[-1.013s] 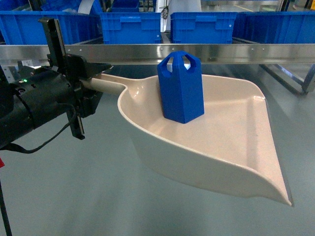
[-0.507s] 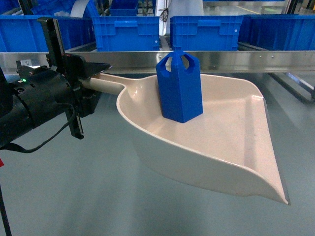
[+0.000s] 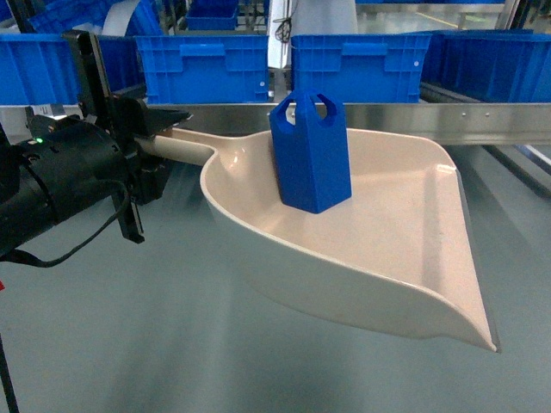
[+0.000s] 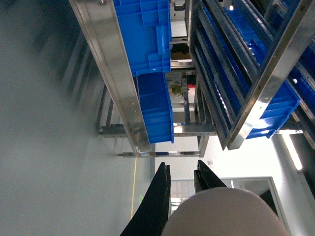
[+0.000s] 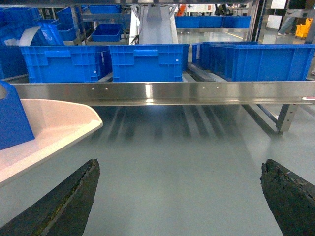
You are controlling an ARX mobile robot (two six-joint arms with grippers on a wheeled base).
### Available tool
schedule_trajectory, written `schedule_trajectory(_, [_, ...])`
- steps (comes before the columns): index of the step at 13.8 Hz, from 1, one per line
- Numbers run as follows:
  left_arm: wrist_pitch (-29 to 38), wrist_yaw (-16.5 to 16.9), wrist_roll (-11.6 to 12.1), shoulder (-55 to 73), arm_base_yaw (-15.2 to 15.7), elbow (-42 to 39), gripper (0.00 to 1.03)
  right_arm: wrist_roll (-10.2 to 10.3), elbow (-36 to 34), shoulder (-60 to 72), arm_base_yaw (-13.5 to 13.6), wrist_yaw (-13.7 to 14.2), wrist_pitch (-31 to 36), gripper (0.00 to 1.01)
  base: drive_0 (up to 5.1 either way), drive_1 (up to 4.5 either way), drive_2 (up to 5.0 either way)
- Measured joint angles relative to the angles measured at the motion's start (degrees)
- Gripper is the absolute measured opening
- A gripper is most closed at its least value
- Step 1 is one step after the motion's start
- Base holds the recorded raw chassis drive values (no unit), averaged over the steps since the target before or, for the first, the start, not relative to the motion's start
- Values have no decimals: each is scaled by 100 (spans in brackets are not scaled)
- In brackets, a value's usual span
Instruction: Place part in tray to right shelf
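The part point(image 3: 310, 155), a small bright-blue block, stands upright in the back of the cream tray point(image 3: 405, 249). The tray hangs in the air over the grey floor. My left gripper point(image 3: 159, 138) is shut on the tray's handle point(image 3: 181, 151). In the left wrist view its black fingers point(image 4: 156, 196) flank the handle's rounded end point(image 4: 221, 216). The right shelf's steel front rail point(image 3: 430, 120) runs just behind the tray. My right gripper point(image 5: 179, 167) is open and holds nothing, right of the tray point(image 5: 54, 123) and the part point(image 5: 12, 118). It is out of the head view.
Large blue crates point(image 3: 357, 64) stand in a row on the shelf behind the rail point(image 5: 172, 91). A steel rack leg point(image 5: 280, 115) stands at the right. Grey floor point(image 3: 129, 344) lies below the tray. More racks with blue crates point(image 4: 152, 103) show in the left wrist view.
In the head view the shelf rail and crates have slid lower and to the left and look larger. The tray, with the part still upright, stays in my left gripper.
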Motion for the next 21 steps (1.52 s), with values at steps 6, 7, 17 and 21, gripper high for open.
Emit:
schedule_trajectory(6, [2, 52, -2, 0, -66, 0, 12, 0, 0, -2, 0, 4, -7, 98, 259, 259, -467])
schedule_trajectory(7, [11, 39, -2, 0, -55, 0, 12, 0, 0, 0, 0, 4, -17, 98, 40, 467, -387])
schedule_trajectory(17, [-7, 20, 0, 0, -31, 0, 12, 0, 0, 0, 0, 17, -7, 98, -155, 453, -285])
schedule_trajectory(21, [-4, 0, 0, 0, -2, 0, 12, 0, 0, 0, 0, 0, -11, 98, -157, 459, -304])
